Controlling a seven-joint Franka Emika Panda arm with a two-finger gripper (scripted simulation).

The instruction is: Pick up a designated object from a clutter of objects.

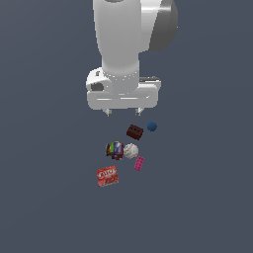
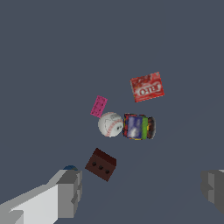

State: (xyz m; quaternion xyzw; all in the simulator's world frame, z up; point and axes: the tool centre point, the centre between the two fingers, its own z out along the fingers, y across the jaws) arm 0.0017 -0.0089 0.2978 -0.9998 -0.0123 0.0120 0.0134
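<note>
Your target, the small multicoloured cube-like block (image 1: 115, 149) with blue, purple, red, green and yellow patches, lies on the dark grey table (image 1: 44, 197), touching the white ball (image 1: 131, 150) on the exterior view's right, with the red flat packet (image 1: 107, 176) just nearer. The gripper (image 1: 123, 111) hangs above, jaws apart and empty. The block looks rigid, light and probably smooth. Close on the 2 faces clear of the ball, low and centred, so it cannot pivot or nudge the ball.
</note>
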